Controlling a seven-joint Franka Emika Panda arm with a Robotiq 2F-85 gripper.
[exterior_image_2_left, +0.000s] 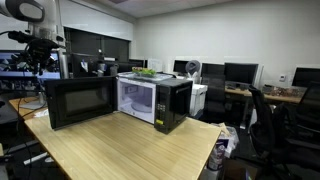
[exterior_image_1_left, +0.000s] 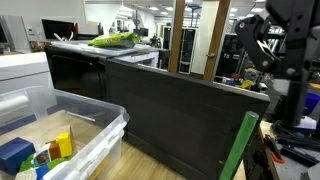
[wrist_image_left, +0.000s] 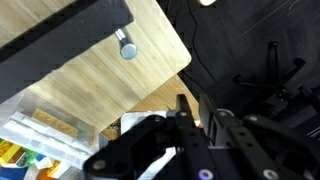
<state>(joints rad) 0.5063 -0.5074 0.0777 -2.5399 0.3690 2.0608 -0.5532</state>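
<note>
My gripper (wrist_image_left: pixel 194 100) hangs in the air, well above the table, with its two black fingers close together and nothing between them. In both exterior views it is high up beside the table (exterior_image_1_left: pixel 262 45) (exterior_image_2_left: pixel 40 56). A black microwave (exterior_image_2_left: pixel 155 100) stands on the wooden table (exterior_image_2_left: pixel 130 150), its door (exterior_image_2_left: pixel 80 102) swung wide open. In an exterior view that dark door (exterior_image_1_left: pixel 180 120) fills the middle. The gripper touches nothing.
A green object (exterior_image_2_left: pixel 141 69) (exterior_image_1_left: pixel 115 40) lies on top of the microwave. A clear plastic bin (exterior_image_1_left: pixel 95 140) (wrist_image_left: pixel 40 140) holds coloured toys. A green post (exterior_image_1_left: pixel 238 150) stands near the door. Office chairs and desks (exterior_image_2_left: pixel 250 100) are behind.
</note>
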